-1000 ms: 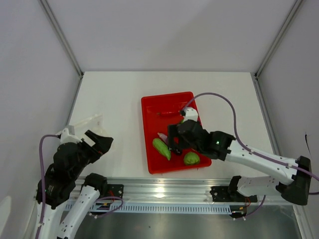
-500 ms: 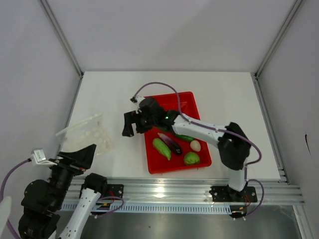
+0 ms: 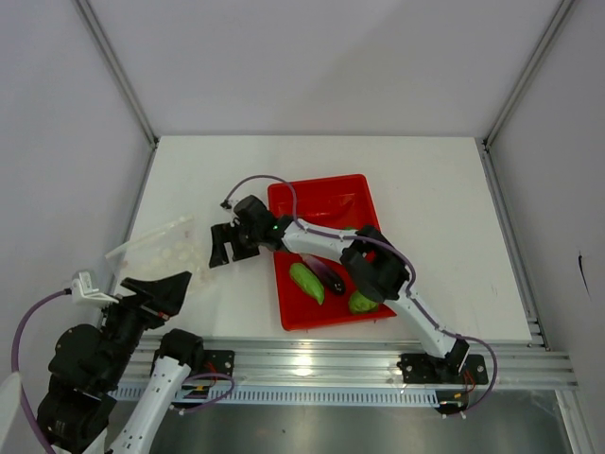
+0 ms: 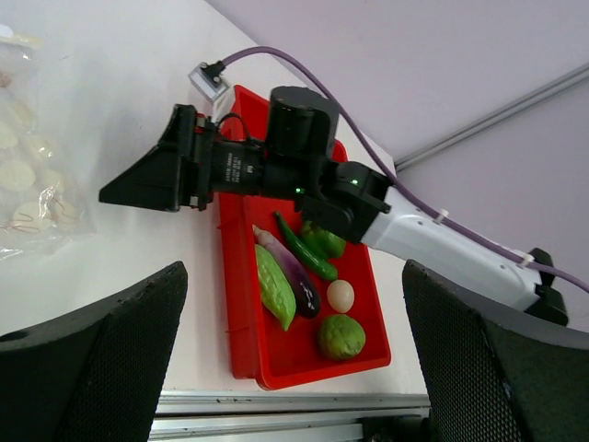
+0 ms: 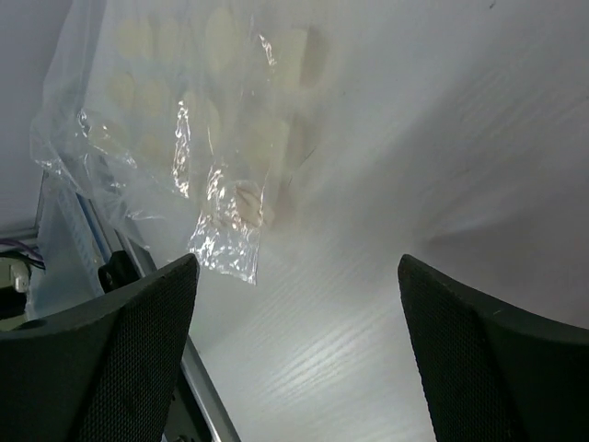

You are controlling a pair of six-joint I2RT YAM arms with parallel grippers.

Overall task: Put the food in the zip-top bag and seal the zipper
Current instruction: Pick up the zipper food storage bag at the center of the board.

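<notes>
The clear zip-top bag [image 3: 161, 248] lies flat on the white table at the left, and it also shows in the right wrist view [image 5: 184, 120]. I cannot make out its zipper. The food lies in the red tray [image 3: 312, 189]: light green gourd [image 4: 273, 287], purple eggplant [image 4: 296, 278], green chili [image 4: 306, 249], green pepper [image 4: 324, 241], white egg [image 4: 340, 295] and round green piece [image 4: 341, 336]. My right gripper [image 3: 219, 244] is open and empty, left of the tray, just right of the bag. My left gripper [image 3: 156, 291] is open and empty, raised at the near left.
The right arm [image 3: 312, 241] stretches across the tray's middle and hides some of the food from above. The metal rail [image 3: 312, 364] runs along the table's near edge. White walls close in the left, back and right sides.
The right gripper has left the tray and swung left to the bag's right edge. The left arm has drawn back toward the near-left corner, away from the bag.
</notes>
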